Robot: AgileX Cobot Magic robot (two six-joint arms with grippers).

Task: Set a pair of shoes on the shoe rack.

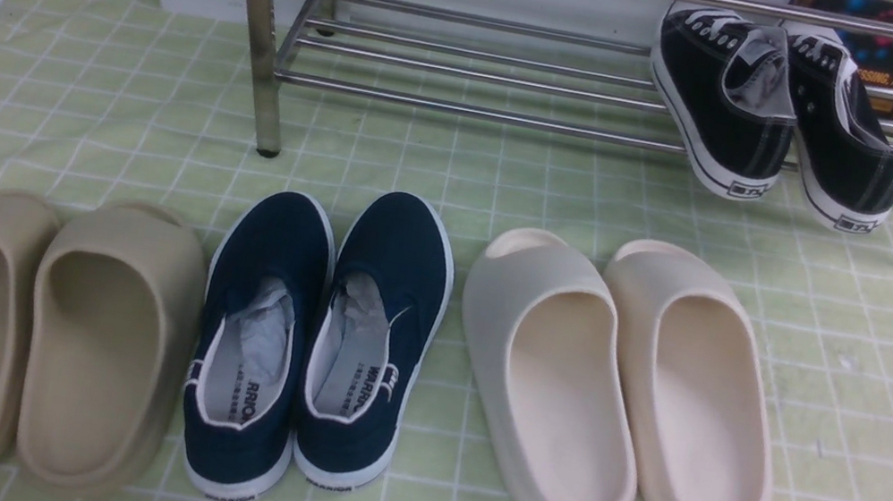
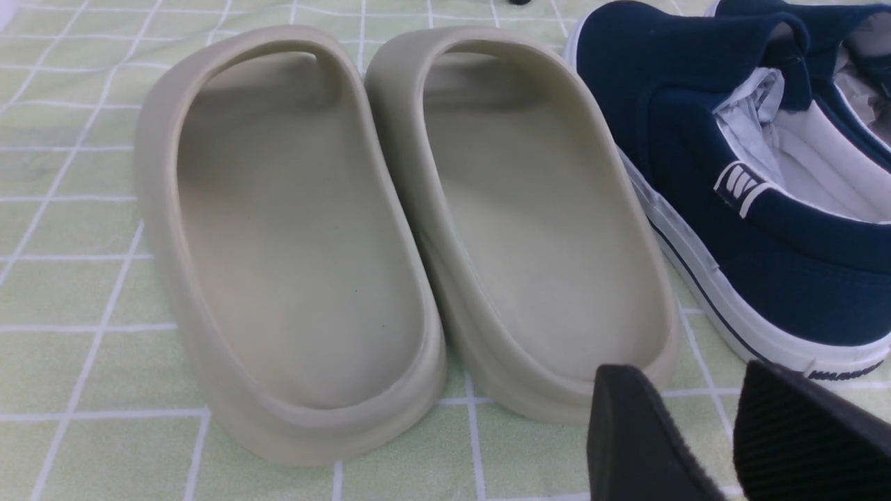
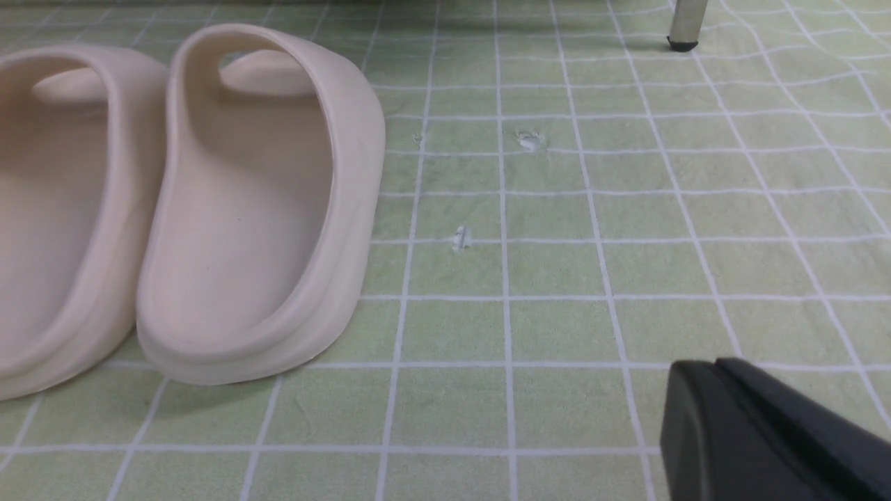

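Black canvas sneakers [image 1: 775, 106] resting on shoe rack [image 1: 477, 65], far right (heels overhanging); left gripper [image 2: 727, 431] parted, right gripper [image 3: 759, 431] nearly closed.

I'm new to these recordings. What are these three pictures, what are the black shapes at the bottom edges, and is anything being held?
A two-armed robot took them. The wide picture looks forward from between its arms; the other two come from cameras on its wrists. The black shapes are the left gripper, open and empty, and the right gripper, holding nothing I can see. On the green checked cloth lie tan slides, navy slip-ons and cream slides. The black sneakers already sit on the shoe rack, heels overhanging the front bar.
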